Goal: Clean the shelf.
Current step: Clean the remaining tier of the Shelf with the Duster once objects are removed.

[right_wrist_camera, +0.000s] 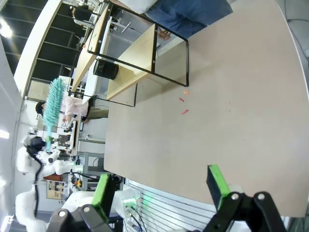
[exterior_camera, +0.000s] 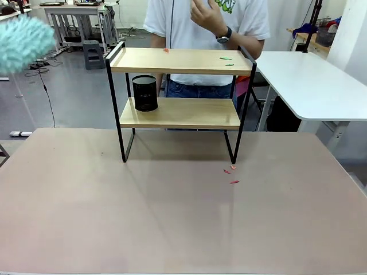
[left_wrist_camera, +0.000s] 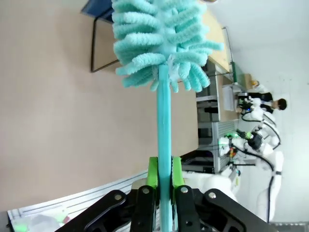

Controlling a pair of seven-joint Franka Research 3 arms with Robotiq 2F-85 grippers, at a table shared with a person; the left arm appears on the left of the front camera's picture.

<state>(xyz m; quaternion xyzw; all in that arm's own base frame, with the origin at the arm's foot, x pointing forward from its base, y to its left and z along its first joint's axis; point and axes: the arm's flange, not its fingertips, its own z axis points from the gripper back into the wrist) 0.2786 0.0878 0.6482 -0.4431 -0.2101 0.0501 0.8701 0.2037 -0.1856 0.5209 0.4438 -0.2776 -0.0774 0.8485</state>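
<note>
**Front view:** The shelf (exterior_camera: 180,86) stands mid-frame on the far part of the table (exterior_camera: 172,223). A black mesh cup (exterior_camera: 145,93) sits on its lower board and green scraps (exterior_camera: 225,58) lie at the right of the top board. The fluffy duster (exterior_camera: 23,43) hangs blurred in the upper left of the frame, well apart from the rack. A careless sweep could flick the scraps down among the red bits (exterior_camera: 231,172) lying on the table by the right front leg. It could also knock the cup over. The person's hand (exterior_camera: 207,16) is raised above the top board and might get in the way.

**Left wrist view:** The left gripper (left_wrist_camera: 164,175) is clenched on the duster's thin handle (left_wrist_camera: 164,121), low on the shaft. The head is high at the top of the frame, with the shelf's black frame behind it. With so long a lever, pressing on the boards could twist the handle between the green pads.

**Right wrist view:** The right gripper (right_wrist_camera: 160,185) is spread wide at the bottom edge, grasping nothing and touching nothing, above the near table edge. The shelf sits in the upper left of this frame, far from it. This arm looks unlikely to cause trouble unless it reaches across.
</note>
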